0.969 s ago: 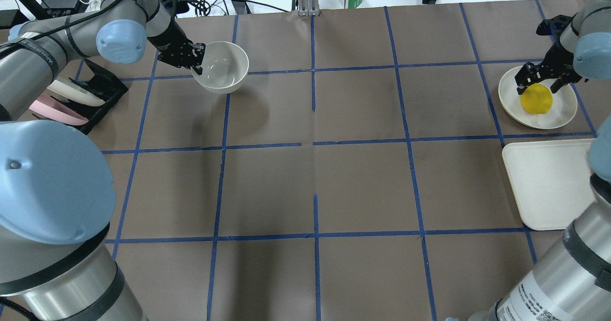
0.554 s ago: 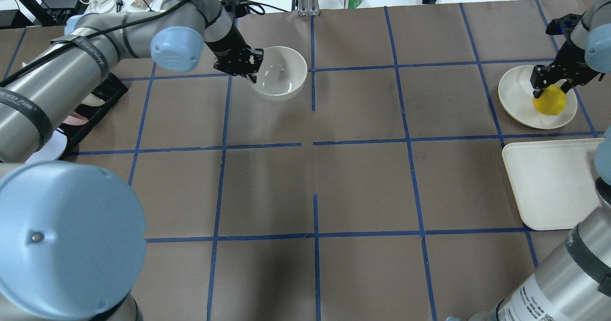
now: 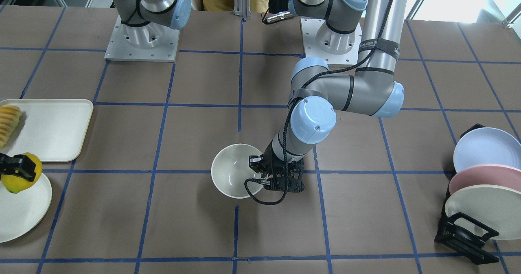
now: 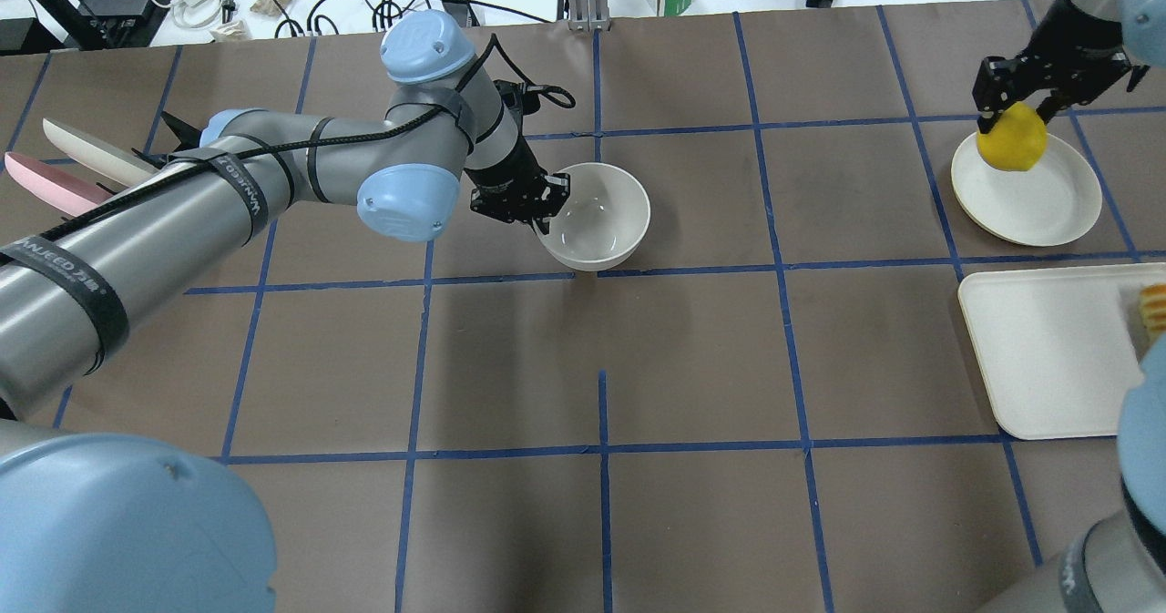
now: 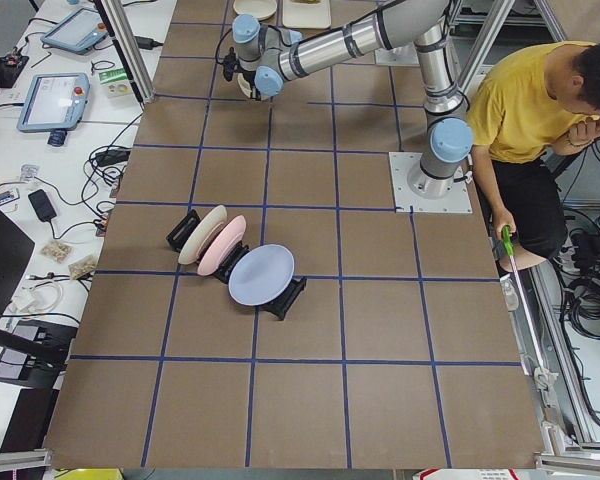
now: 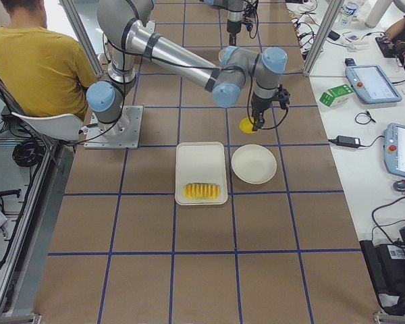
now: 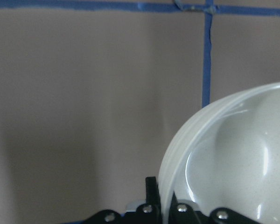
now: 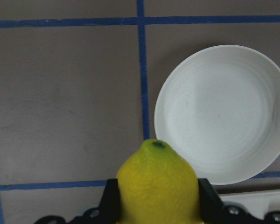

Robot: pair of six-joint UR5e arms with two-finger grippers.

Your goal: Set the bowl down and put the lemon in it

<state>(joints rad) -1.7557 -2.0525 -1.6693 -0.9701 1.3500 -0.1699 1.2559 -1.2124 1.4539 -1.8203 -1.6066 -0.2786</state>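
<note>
The off-white bowl (image 4: 597, 217) is upright near the table's middle; it also shows in the front view (image 3: 235, 170) and the left wrist view (image 7: 233, 158). My left gripper (image 4: 544, 205) is shut on the bowl's rim, one finger inside, one outside. My right gripper (image 4: 1013, 112) is shut on the yellow lemon (image 4: 1012, 138) and holds it in the air above the round plate's far edge. The lemon also shows in the front view (image 3: 20, 181) and the right wrist view (image 8: 157, 186), greenish tip forward.
An off-white round plate (image 4: 1038, 203) sits at the right; a rectangular tray (image 4: 1038, 349) with sliced ridged food (image 4: 1153, 308) lies beside it. A black rack (image 3: 462, 233) with several plates stands at the table's left end.
My left gripper carried the bowl right and nearer, toward the table's middle. My right gripper closed on the lemon and lifted it off the plate.
</note>
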